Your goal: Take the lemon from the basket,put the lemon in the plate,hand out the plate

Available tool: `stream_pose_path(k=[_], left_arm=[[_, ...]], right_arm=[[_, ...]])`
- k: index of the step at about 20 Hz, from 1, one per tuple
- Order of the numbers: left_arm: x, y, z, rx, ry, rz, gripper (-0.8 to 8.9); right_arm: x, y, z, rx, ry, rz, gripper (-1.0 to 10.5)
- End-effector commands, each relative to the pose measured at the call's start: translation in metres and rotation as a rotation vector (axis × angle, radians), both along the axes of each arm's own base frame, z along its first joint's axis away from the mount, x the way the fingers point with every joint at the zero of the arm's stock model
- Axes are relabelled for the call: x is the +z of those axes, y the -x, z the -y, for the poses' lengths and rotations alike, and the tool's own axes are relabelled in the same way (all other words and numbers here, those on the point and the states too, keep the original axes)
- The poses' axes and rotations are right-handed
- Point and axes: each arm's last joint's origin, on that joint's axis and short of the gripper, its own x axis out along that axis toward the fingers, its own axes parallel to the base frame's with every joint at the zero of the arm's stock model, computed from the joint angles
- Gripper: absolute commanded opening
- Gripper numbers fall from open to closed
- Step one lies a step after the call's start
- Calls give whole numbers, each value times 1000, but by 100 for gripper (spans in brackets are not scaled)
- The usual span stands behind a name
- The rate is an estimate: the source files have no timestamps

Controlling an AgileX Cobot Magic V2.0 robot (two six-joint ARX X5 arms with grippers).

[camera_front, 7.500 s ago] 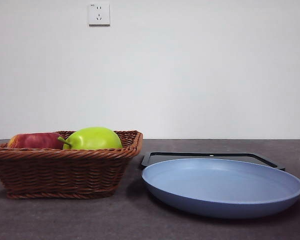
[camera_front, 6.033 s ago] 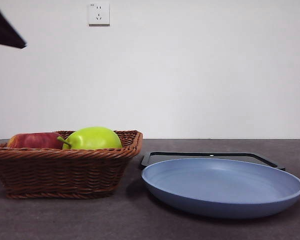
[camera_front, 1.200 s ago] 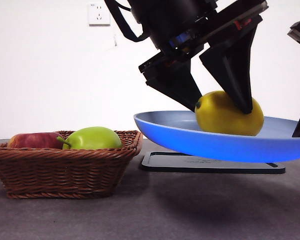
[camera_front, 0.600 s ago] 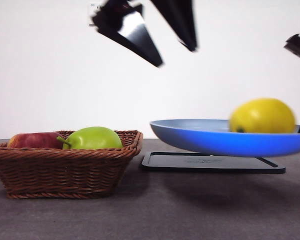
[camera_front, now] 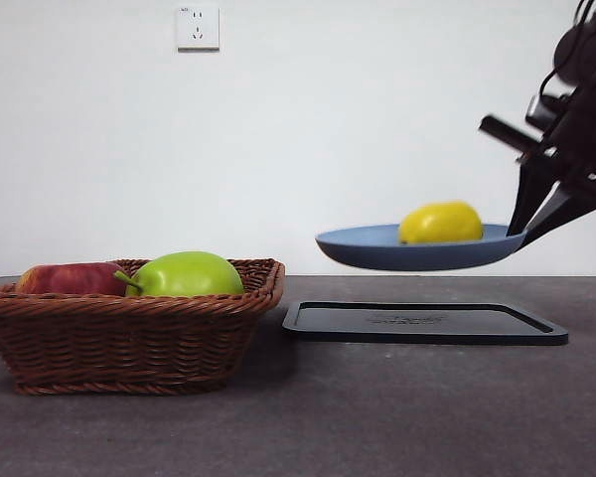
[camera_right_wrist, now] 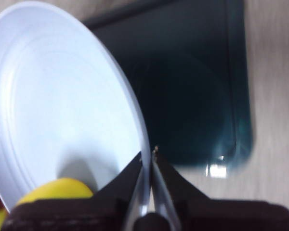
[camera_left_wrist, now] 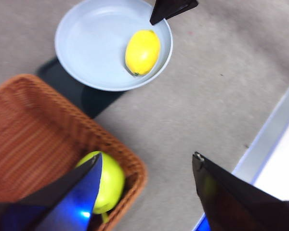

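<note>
The yellow lemon (camera_front: 440,223) lies in the light blue plate (camera_front: 368,250), which hangs in the air above the black tray. My right gripper (camera_front: 524,231) is shut on the plate's rim (camera_right_wrist: 143,159) at the right side and holds it up. The lemon also shows in the left wrist view (camera_left_wrist: 142,51) and at the edge of the right wrist view (camera_right_wrist: 55,190). My left gripper (camera_left_wrist: 147,173) is open and empty, high above the corner of the wicker basket (camera_front: 129,333). It is out of the front view.
The basket holds a green apple (camera_front: 186,275) and a red apple (camera_front: 70,279). A flat black tray (camera_front: 423,323) lies on the table under the plate. The table's pale edge (camera_left_wrist: 267,139) shows in the left wrist view.
The plate with the lemon has moved away from the front camera and looks smaller. My left gripper, above the plate before, has lifted out of the front view.
</note>
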Motion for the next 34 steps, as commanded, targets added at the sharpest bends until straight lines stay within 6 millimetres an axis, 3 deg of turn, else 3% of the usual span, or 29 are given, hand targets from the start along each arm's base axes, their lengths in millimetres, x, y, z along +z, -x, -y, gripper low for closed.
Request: stream_pose_path(k=[1, 5, 8, 11, 16, 18, 22, 25, 32, 34], left_arm=[[5, 2, -1, 13, 7, 18, 324], [5, 2, -2, 27, -4, 25, 324], [5, 1, -2, 30, -2, 27, 324], [5, 1, -2, 47, -11, 38, 324], [6, 0, -2, 47, -3, 46, 324], [7, 0, -1, 40, 5, 67, 323], [11, -4, 1, 51, -3, 156, 322], [15, -11, -1, 63, -33, 247, 319], [17, -31, -20, 129, -106, 311, 0], [15, -38, -30, 158, -116, 286, 6]], right_arm=[[-14, -22, -1, 6, -6, -22, 3], [-41, -40, -1, 7, -4, -70, 3], [-50, -42, 1, 3, 4, -86, 3], [-52, -43, 2, 9, 61, -74, 37], [-50, -43, 2, 66, 76, -35, 247], [-42, -39, 5, 88, 89, -20, 247], [-1, -21, 7, 123, 106, 42, 243], [40, 4, 3, 160, 122, 100, 182], [131, 87, -40, 354, 152, 372, 3], [150, 111, -51, 358, 230, 452, 3]])
